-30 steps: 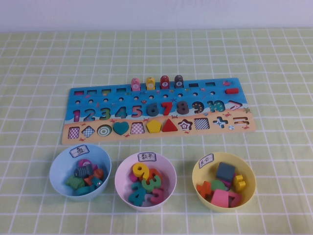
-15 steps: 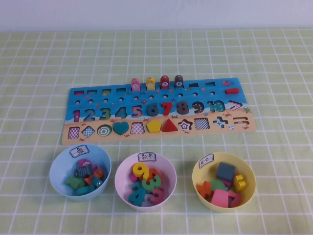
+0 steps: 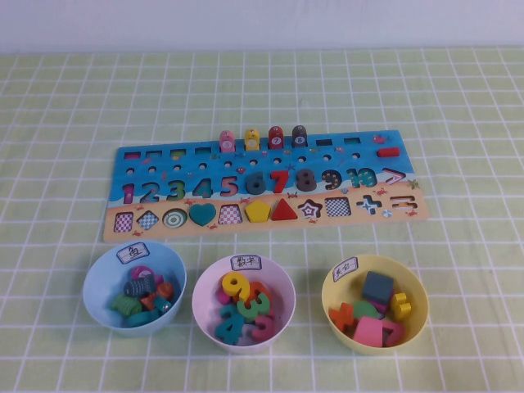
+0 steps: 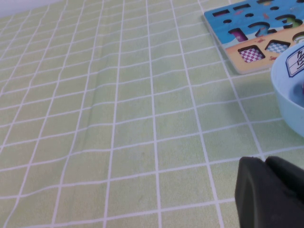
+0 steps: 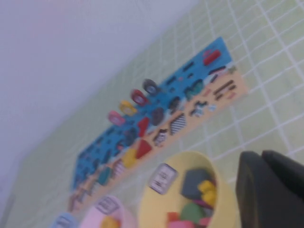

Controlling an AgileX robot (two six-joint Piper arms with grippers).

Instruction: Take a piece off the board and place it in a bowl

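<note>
Both grippers well off piece [image 3: 300,135]

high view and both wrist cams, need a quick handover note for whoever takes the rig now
Left gripper: out of the high view, low over the green checked cloth beside the light-blue round plastic bowl; holds nothing.
Right gripper: jaws shut, empty, above the table next to the yellow bowl.
Small dark grey-brown wooden block: standing at the far edge of the long blue-and-tan wooden puzzle board, rightmost in the row after the pink, yellow and red blocks.
Done: nothing yet.
Left: grasp the dark block, lift it, drop it into the light-blue bowl.
</note>
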